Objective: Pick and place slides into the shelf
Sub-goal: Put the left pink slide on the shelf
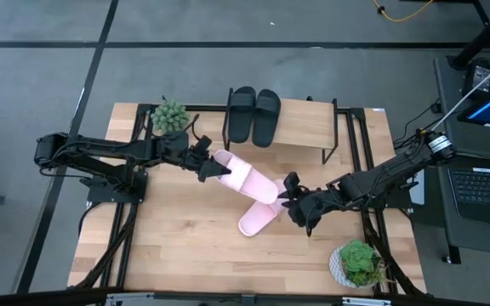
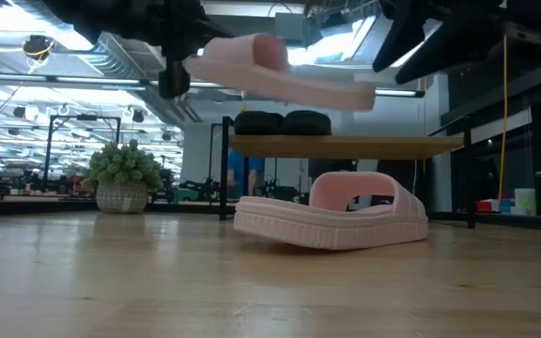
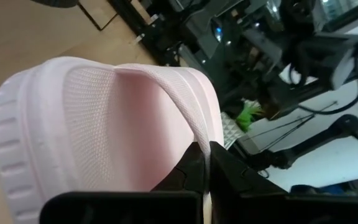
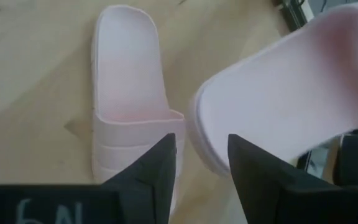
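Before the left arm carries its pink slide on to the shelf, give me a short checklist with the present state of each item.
1. Left gripper shut on the raised pink slide: ok, its fingers pinch the strap in the left wrist view.
2. Raised slide clear of the table: ok, the low view shows it in the air.
3. Free space on the shelf beside the two black slides: ok.
4. Right gripper out of the way: not ok, it hangs open close to the raised slide's far end.
5. Other pink slide lying flat on the table: ok.
6. Raised slide high enough to clear the shelf top: cannot tell.
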